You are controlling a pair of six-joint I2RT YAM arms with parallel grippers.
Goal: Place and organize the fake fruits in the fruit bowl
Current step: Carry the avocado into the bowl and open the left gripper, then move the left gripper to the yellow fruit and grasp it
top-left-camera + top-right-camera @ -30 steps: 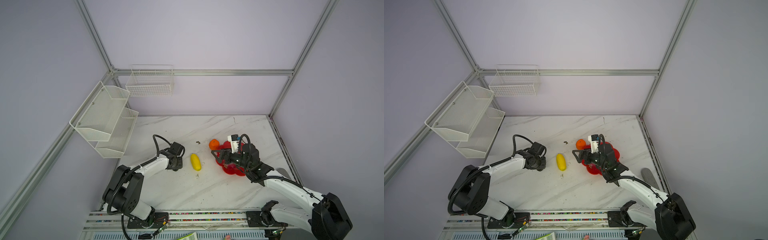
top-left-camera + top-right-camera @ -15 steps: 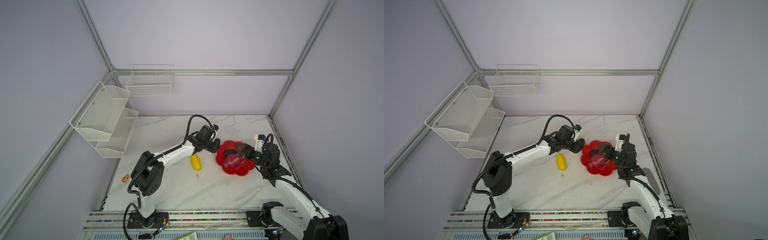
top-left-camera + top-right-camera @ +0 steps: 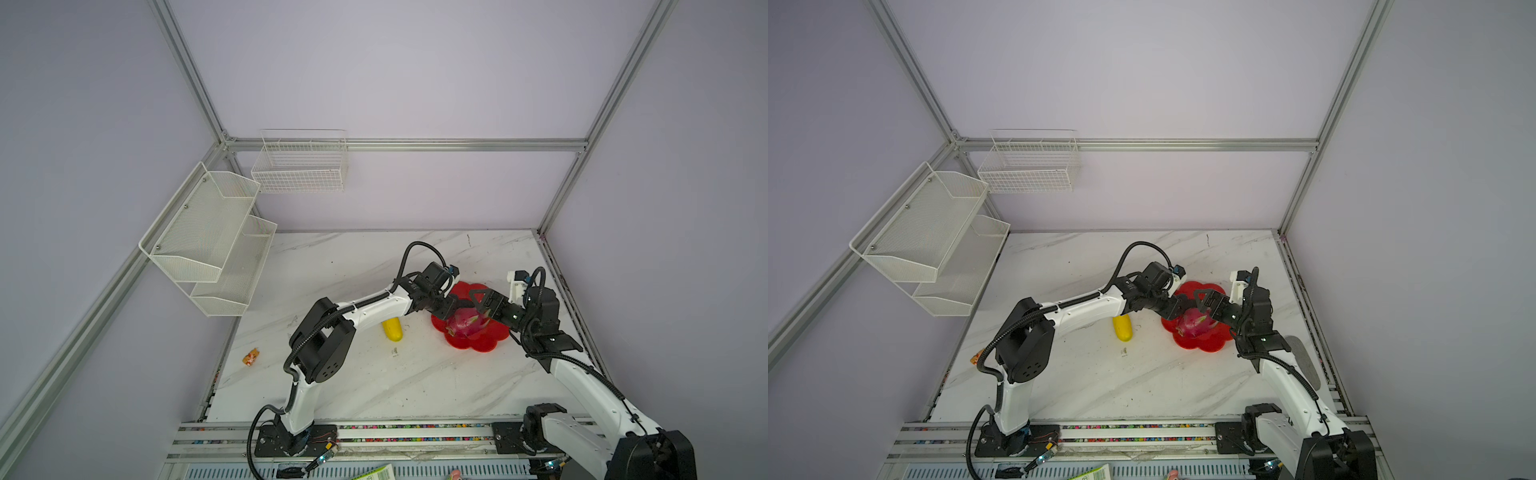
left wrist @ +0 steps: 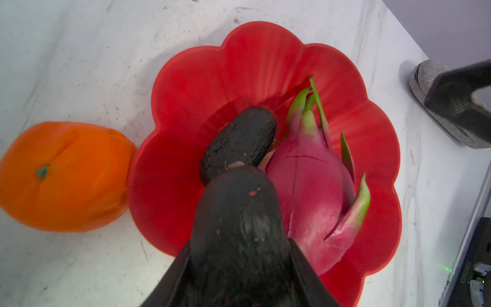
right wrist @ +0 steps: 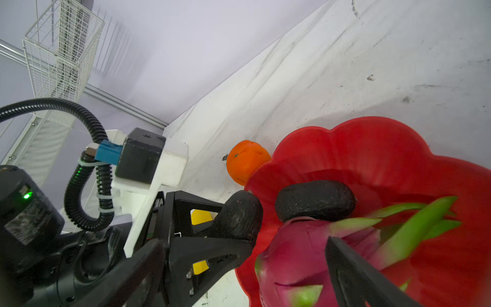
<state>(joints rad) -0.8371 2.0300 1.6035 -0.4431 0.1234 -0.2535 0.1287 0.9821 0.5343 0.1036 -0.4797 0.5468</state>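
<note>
The red scalloped fruit bowl (image 3: 478, 344) (image 3: 1204, 345) (image 4: 252, 66) (image 5: 372, 148) sits right of centre. In it lie a pink dragon fruit (image 3: 463, 324) (image 3: 1192, 323) (image 4: 310, 196) (image 5: 292, 255) and a dark oval (image 4: 239, 141) (image 5: 316, 200). My left gripper (image 3: 451, 307) (image 3: 1177, 309) (image 4: 239, 249) is shut on a second dark oval (image 4: 239, 212) (image 5: 239, 215) over the bowl's left rim. My right gripper (image 3: 478, 309) (image 3: 1208, 309) is open, one finger (image 5: 353, 273) beside the dragon fruit. The orange (image 4: 66, 175) (image 5: 247, 160) touches the bowl's outside. The yellow fruit (image 3: 392, 328) (image 3: 1123, 327) lies under the left arm.
A small orange-pink toy figure (image 3: 251, 357) lies near the table's left edge. White mesh shelves (image 3: 208, 232) and a wire basket (image 3: 299, 166) hang on the walls. A grey flat round object (image 3: 1302, 357) (image 4: 435, 79) lies right of the bowl by the rail.
My left arm swung from left of the yellow fruit over to the bowl's rim with the dark oval. My right arm drew back to the bowl's right side; the dragon fruit now lies in the bowl.
</note>
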